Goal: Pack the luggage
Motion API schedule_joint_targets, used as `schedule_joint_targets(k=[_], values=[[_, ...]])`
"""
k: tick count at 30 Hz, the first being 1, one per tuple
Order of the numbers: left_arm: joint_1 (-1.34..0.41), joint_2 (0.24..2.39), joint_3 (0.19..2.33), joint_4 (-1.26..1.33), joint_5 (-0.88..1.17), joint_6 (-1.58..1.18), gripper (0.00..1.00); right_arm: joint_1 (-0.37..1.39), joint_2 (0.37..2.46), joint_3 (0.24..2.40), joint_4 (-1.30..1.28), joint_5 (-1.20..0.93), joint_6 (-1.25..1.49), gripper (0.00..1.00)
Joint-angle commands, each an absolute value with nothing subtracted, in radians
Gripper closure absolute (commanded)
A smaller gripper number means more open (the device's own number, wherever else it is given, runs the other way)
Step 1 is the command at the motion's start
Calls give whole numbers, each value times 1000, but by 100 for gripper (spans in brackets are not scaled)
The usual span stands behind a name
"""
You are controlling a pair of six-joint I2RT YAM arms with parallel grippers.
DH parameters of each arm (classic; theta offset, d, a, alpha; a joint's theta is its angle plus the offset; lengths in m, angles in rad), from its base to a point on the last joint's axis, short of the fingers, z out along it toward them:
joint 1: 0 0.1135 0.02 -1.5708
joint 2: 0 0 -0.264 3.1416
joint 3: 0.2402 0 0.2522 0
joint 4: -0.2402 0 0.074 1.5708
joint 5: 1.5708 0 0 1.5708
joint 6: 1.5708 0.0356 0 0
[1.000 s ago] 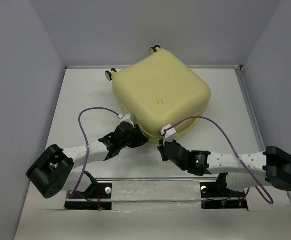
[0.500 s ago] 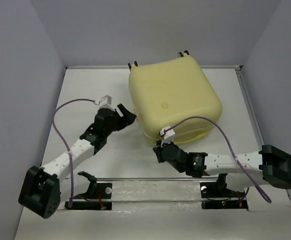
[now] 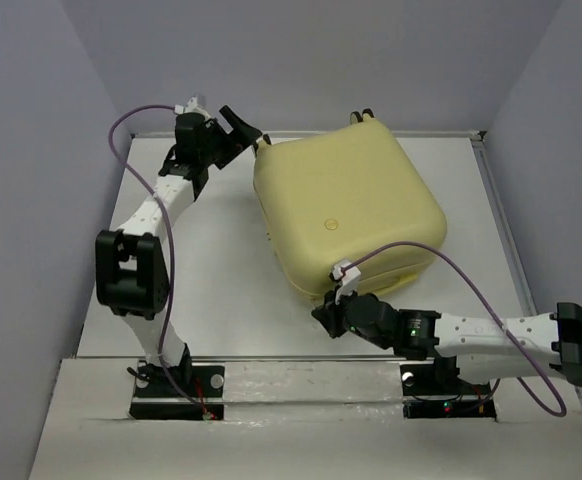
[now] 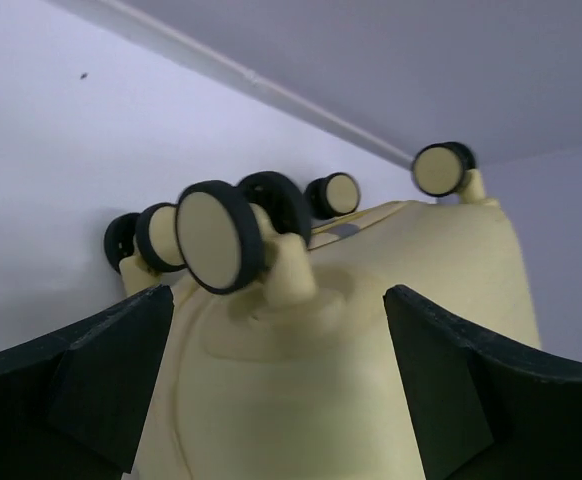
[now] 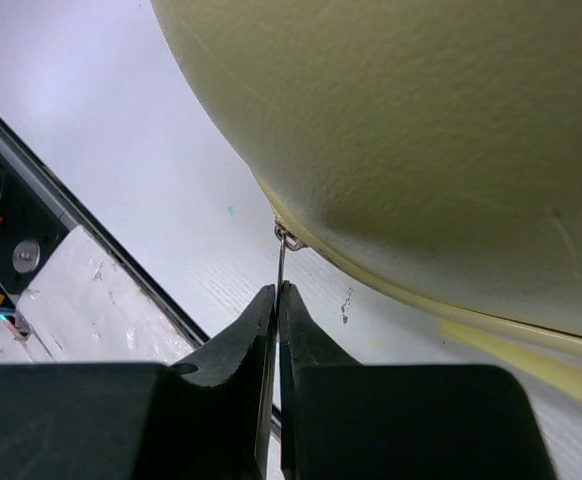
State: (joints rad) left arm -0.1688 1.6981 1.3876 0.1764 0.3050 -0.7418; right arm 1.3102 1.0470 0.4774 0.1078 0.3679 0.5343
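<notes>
I see the luggage (image 3: 349, 215) lying closed, centre-right on the tabletop (image 3: 201, 260). My left tool (image 3: 243, 128), upper left, gapes wide and empty beside its wheels (image 4: 218, 237). My right tool (image 5: 276, 292), lower centre, pinches the thin zipper pull (image 5: 281, 258).

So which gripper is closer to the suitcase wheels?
Left. The left gripper sits open at the wheels on the far end of the luggage; the right gripper is at its near edge, fingers shut on the zipper pull.
</notes>
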Motion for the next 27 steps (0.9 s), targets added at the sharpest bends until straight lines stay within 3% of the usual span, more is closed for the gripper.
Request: schedule_joint_targets(k=[1, 27], values=[[-164, 1842, 1558, 80, 403, -758, 1, 1344, 1005, 474, 146, 213, 531, 93], [-209, 2204, 1899, 232, 558, -1087, 2, 1344, 1071, 469, 135, 221, 549, 93]])
